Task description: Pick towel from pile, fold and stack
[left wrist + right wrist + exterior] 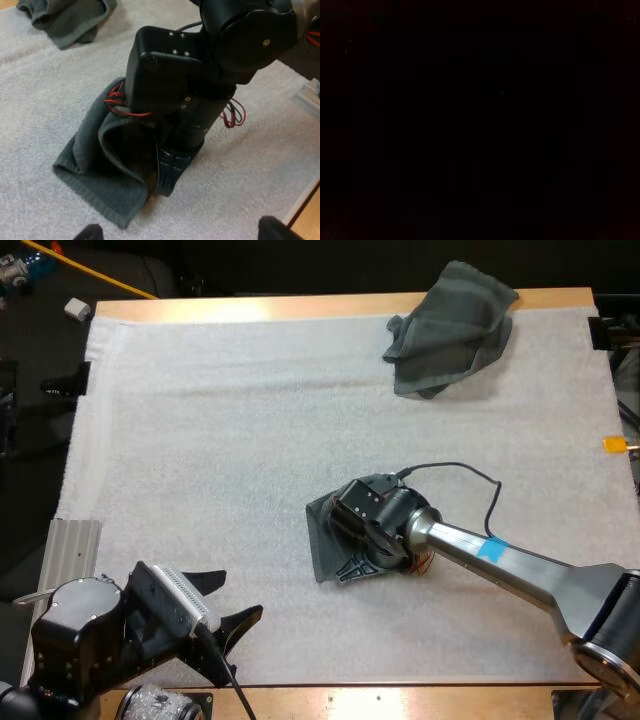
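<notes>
While a fuzzy white mat (200,440) covers the wooden surface (300,308), a crumpled grey-green towel (450,330) lies at its far right. A second towel (322,540), doubled over, sits mid-mat under the right end effector (362,565) — its grip I cannot tell. The left end effector (242,592) is spread apart over bare mat.

Mat (200,440): white, fuzzy, covers most of the table (300,308).
Table: wood, bare strips at far and near edges.
Metal plate (72,550): 1 ribbed grey piece beside the mat's left edge.
White block (77,309): small, near a yellow cable (95,272) — both beyond the far left corner.
</notes>
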